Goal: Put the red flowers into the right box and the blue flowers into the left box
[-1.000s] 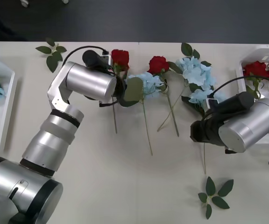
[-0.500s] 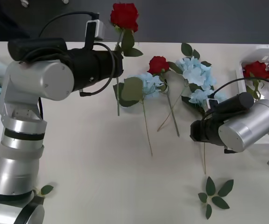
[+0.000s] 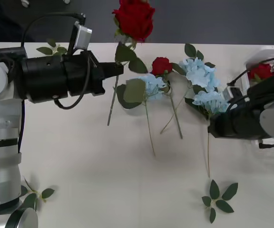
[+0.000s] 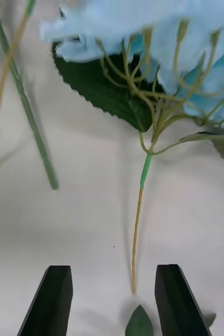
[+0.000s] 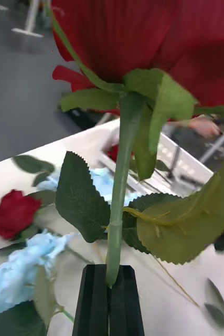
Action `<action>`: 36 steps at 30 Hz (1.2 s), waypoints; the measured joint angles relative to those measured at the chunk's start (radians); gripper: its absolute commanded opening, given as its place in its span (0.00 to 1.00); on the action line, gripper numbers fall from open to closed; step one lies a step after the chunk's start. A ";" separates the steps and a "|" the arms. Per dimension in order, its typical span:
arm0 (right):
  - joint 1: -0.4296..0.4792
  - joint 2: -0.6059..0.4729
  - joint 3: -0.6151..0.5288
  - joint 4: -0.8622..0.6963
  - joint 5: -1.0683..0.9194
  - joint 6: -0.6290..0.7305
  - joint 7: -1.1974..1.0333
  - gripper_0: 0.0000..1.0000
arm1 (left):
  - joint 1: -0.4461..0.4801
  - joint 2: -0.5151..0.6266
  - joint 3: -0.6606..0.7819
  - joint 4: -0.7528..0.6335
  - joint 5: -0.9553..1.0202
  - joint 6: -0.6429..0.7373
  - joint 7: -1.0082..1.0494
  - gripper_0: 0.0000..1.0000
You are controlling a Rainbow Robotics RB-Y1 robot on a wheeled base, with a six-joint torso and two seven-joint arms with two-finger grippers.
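Deep-red fabric rose on a thin green stem [image 3: 133, 19] is held raised above the table, pinched between the closed black fingers of the left gripper [image 5: 110, 286]. Pale-blue petal clusters (serrated leaves beneath) [image 4: 159, 31] are lain on the cream tabletop [image 3: 103, 166], with the right gripper [image 4: 113, 302] partly open astride one stem.

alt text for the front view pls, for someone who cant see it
The left gripper holds a red rose by its stem, lifted above a pale table. The right gripper sits low by a blue flower; another red rose and more blue flowers lie between them, with a white tray holding roses at the right edge.
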 measured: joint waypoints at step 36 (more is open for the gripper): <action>0.304 -0.401 0.279 -0.096 -0.604 -1.454 1.156 0.47 | -0.001 -0.169 0.193 0.000 0.365 0.437 -0.291 0.00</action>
